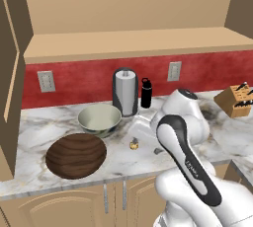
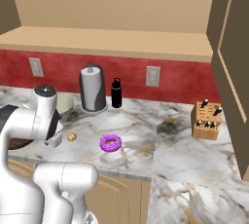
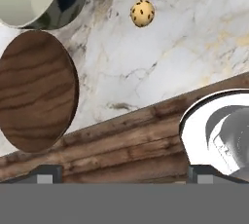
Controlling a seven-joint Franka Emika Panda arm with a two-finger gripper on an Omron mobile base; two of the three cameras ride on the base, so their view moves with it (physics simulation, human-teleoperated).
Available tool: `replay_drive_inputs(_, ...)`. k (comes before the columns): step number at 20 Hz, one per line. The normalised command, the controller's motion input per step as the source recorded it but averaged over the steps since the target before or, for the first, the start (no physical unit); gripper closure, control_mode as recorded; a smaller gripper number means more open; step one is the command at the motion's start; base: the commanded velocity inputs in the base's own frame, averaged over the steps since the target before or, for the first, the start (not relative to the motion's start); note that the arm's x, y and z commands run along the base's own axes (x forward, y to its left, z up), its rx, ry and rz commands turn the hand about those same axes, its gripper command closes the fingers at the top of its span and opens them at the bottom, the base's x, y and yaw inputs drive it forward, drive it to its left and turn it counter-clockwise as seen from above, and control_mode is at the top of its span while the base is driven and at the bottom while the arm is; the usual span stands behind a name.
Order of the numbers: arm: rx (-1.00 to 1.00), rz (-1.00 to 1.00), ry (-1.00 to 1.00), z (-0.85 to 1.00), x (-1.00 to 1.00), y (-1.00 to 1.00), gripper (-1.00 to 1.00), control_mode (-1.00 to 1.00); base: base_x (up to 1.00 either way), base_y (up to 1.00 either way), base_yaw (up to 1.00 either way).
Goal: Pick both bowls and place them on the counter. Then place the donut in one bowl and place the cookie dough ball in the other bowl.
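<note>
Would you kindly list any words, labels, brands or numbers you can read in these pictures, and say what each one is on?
Small white lettering runs along the dark strip on the robot arm's link in the left base view; it is too small and blurred to read.
No readable text on the black bottle, the paper towel holder, the knife block, the wall outlets or the bowls.
</note>
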Motion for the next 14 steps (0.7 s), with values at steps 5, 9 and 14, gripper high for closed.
replay_drive_inputs(5, -0.16, 0.27, -0.22, 0.0, 0.16, -0.25, -1.0, -1.0, 0.0, 0.0, 0.0)
replay_drive_inputs(9, -0.09, 0.2, -0.19, 0.0, 0.29, -0.25, -1.0, -1.0, 0.0, 0.0, 0.0)
replay_drive_inputs(14, -0.03, 0.13, -0.09, -0.08, 0.39, -0.15, -1.0, -1.0, 0.0, 0.0, 0.0)
